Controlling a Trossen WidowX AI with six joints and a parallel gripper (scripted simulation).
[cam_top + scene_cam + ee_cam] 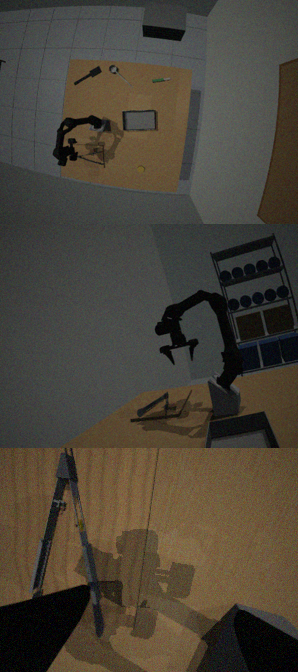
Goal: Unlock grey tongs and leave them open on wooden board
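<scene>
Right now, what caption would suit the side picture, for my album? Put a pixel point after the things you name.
Open tool [183, 363] hanging above spread tongs [153, 405] on a wooden board.

Spatula [87, 76], ladle [122, 76], green-and-white marker [158, 80] and yellow disc [140, 168] lie apart.
</scene>
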